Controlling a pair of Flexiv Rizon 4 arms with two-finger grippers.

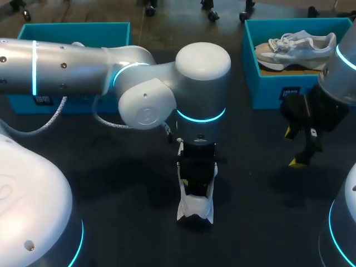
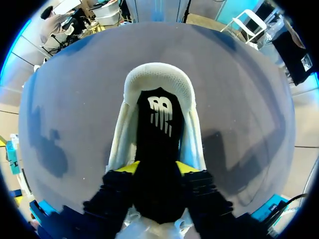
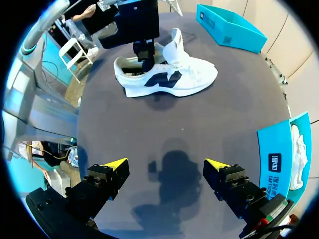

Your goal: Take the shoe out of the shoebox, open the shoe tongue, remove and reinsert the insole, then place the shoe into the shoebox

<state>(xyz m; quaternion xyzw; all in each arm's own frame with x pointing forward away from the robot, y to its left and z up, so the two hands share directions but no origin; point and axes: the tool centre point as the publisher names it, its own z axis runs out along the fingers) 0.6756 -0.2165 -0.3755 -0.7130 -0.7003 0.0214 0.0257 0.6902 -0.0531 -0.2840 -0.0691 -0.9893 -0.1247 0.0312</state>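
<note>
Teal shoebox [image 1: 83, 29] at the far left of the dark table [image 1: 111, 183], its front hidden behind my left arm. That arm comes in from the left and reaches to the middle of the table, where my left gripper [image 1: 197, 167] points straight down into a white sneaker [image 1: 194, 210]. The sneaker stands on its sole on the table, outside both boxes, between them and nearer to me. Seen from the left wrist, my two yellow tips are closed from either side on the black insole [image 2: 159, 124], which lies along the inside of the shoe and carries a white logo near the heel end. Seen from the right wrist, the sneaker shows a dark navy side mark and its tongue [image 3: 177, 37] stands lifted. Further right, my right gripper [image 1: 293, 147] hangs above bare table, well apart from the sneaker, fingers spread wide with nothing between them. Just behind it, at the far right, sits a second teal shoebox [image 1: 278, 92] with a pale beige-and-white sneaker [image 1: 297, 47] lying inside
</note>
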